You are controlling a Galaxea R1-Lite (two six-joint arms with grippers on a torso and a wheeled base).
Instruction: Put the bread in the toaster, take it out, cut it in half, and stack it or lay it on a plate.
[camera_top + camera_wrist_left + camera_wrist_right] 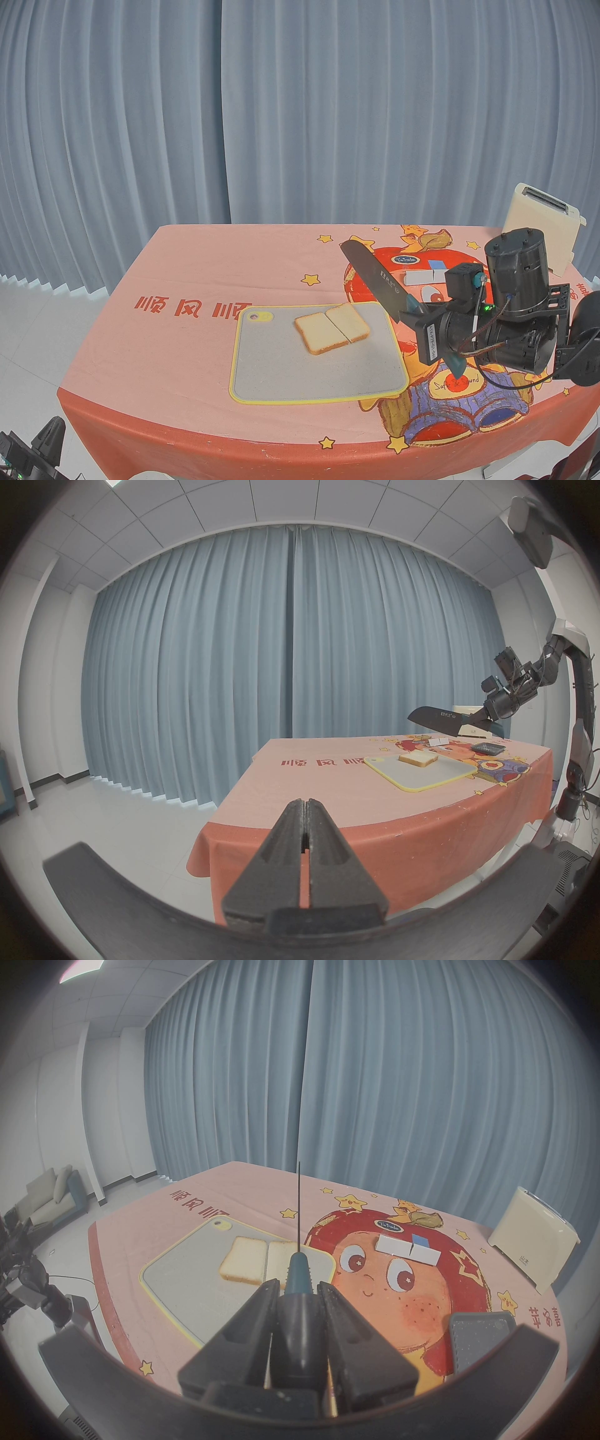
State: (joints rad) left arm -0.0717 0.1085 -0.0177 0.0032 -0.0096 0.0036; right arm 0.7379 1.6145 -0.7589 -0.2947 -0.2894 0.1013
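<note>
Two bread halves (332, 328) lie flat on the board (281, 375), side by side and touching. The cut looks done.

Nearest: left hand (306, 802), low and off the counter's (206, 262) near left corner. Fingers pressed together, nothing between them.

Next: the board, near the counter's front edge, with the bread on its far right part.

Just right of the board: right hand (299, 1285), above the counter, pinching the knife (375, 278) by the handle. The blade is lifted clear of the bread and points away and left over the board's far right corner. A dark square tray (478, 1335) sits beside that hand. It may be the plate; cannot tell.

Farthest: toaster (544, 225), at the far right corner.

Handling, as judged: the halves should be light, dry and fairly stiff, with a firmer crust and a crumbly middle. A hard squeeze would likely crack or dent them. Best hold is across the short width at the crust edges, with a light pinch. They lie flat on a smooth board, so a half may slide when a finger noses under it. The knife likely needs setting down before the right hand can lift bread; the left hand is free.
</note>
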